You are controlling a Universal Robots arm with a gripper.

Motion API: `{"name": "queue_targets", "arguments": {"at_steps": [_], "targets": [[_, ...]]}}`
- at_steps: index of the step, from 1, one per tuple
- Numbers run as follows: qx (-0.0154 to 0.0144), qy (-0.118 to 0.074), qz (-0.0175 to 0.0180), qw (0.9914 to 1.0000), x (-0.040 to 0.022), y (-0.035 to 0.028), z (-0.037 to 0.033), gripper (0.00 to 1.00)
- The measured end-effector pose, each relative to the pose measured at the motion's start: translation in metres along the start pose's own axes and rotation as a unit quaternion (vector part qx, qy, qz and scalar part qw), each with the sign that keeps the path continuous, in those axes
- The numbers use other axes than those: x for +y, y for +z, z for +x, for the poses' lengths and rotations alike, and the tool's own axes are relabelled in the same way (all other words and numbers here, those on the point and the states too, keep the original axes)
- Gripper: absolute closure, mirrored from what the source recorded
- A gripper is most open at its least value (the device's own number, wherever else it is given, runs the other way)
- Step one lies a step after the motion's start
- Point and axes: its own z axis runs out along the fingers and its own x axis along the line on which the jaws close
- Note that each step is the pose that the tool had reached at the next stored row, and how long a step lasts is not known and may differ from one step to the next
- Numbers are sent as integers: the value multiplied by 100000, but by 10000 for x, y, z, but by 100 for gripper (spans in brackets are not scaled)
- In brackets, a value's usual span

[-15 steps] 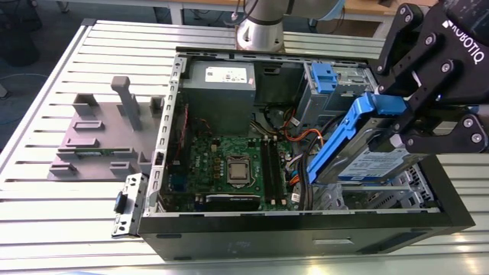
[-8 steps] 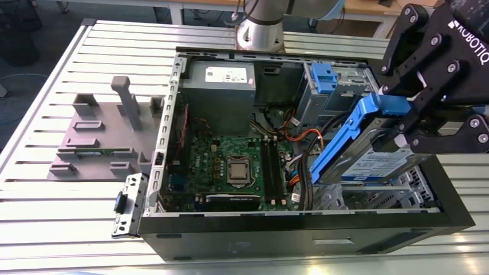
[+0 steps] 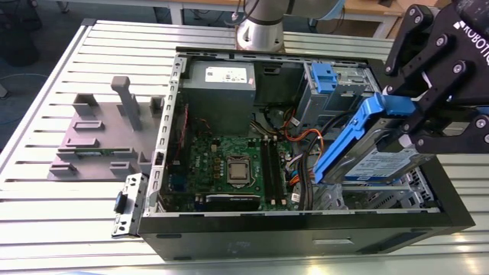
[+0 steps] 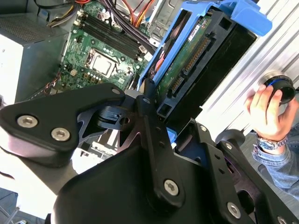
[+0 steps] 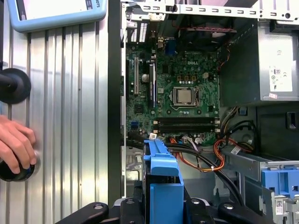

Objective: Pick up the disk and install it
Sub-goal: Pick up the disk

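The pick-up is done: the gripper point(image 3: 409, 117), at the right of the exterior view, is clamped on the disk point(image 3: 367, 152), which hangs tilted above the open case point(image 3: 306, 229), over its lower-right bay. Installing it is left; it is not seated.

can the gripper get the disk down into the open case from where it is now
Probably yes. The gripper holds the disk tilted just above the metal bay at the case's corner, and that bay looks open beneath it. The orange cables lie beside it, not under the disk.
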Motion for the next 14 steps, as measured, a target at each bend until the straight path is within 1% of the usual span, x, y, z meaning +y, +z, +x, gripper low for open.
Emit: {"name": "queue_targets", "arguments": {"at_steps": [14], "targets": [[0, 1, 1, 100000, -66, -1, -2, 63]]}}
